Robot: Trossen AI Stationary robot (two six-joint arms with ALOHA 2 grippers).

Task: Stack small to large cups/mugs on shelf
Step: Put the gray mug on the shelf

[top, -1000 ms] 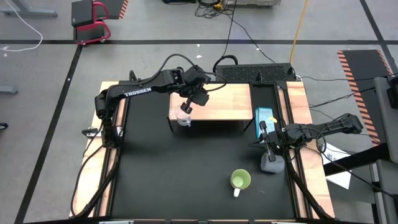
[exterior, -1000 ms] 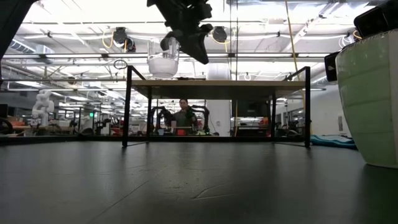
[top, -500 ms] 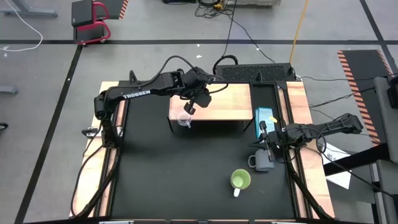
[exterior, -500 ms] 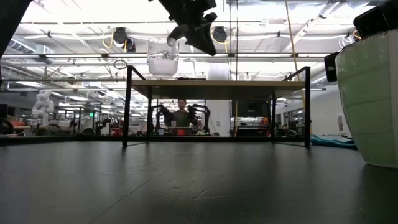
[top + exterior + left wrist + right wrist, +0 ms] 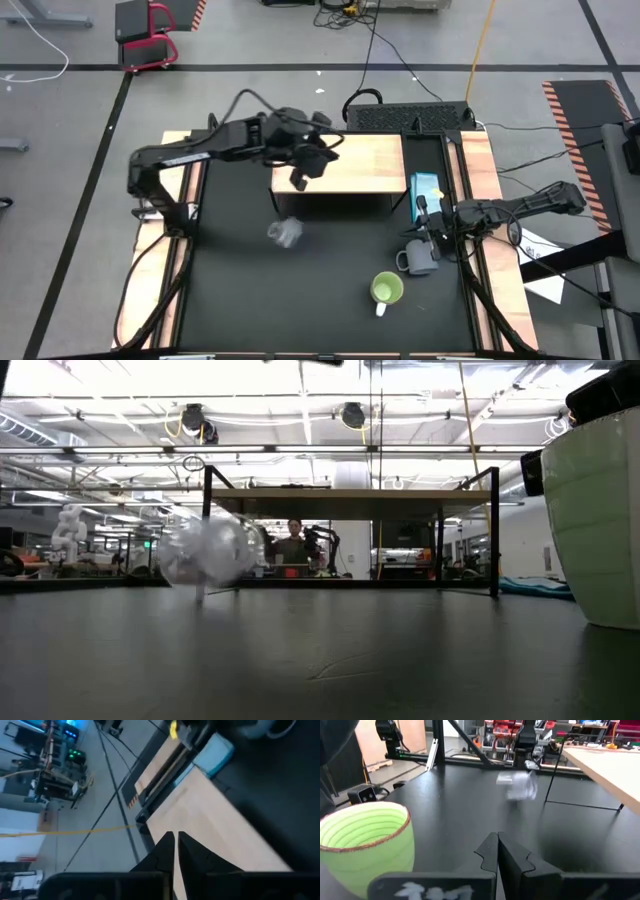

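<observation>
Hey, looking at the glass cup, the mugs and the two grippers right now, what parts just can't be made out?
- Glass cup: motion-blurred in every view that shows it; upright or tipped is unclear.
- Lime-green mug: low view, cut off by the right edge.
- Grey-blue mug: right wrist view, cut off by the left edge.
- Left gripper: low view, above the top edge.

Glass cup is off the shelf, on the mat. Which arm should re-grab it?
Left, likely. The left gripper is over the shelf, nearest the glass cup. The right gripper sits across by the grey-blue mug.
</observation>
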